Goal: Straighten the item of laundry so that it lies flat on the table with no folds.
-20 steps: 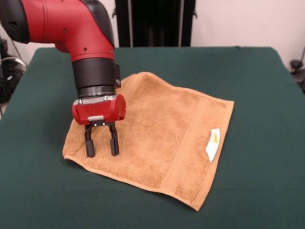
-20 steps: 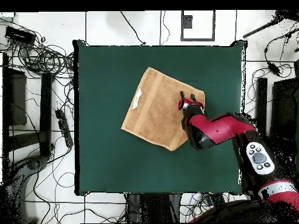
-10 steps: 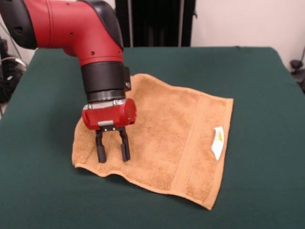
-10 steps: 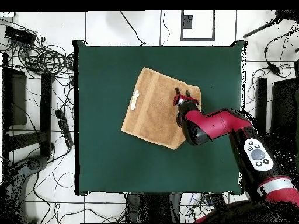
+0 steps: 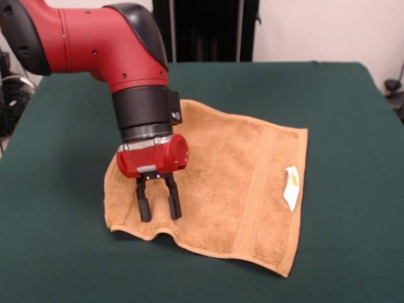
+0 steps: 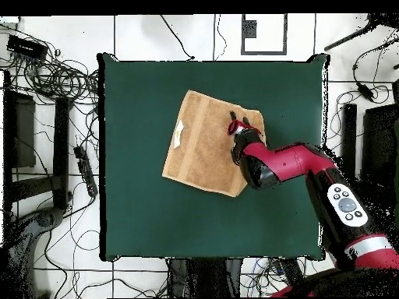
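Terry cloth rippled at the near hem, where the towel lifted off the green table in a small hump just below my gripper; my fingers stood a little apart, tips pressed down on the towel's corner area and holding nothing, probably to pin and drag it; beyond them the cloth lay mostly spread, its white label near the opposite edge; the far hem looked flat.
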Action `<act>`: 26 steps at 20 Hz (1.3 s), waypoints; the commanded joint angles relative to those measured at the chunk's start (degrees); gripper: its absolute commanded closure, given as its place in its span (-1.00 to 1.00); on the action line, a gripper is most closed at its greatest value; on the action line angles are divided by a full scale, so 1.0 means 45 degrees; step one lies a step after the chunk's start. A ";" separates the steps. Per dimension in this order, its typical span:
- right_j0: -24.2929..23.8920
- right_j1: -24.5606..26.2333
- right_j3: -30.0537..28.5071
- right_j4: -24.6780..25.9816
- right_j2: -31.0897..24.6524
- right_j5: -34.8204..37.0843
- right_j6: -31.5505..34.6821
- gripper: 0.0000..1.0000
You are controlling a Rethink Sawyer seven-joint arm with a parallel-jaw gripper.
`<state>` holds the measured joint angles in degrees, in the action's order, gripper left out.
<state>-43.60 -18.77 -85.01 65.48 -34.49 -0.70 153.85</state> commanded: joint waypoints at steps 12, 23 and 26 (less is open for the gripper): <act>0.0648 0.1913 -0.1086 -0.0602 -0.2148 0.2338 -0.2514 -1.00; 0.2628 0.0422 -0.0073 0.1597 0.0882 0.2464 -0.2691 -1.00; 0.3585 -0.0103 0.0556 0.2829 0.2488 0.3459 -0.3060 -1.00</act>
<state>-37.15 -19.34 -84.28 68.56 -34.33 0.78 153.85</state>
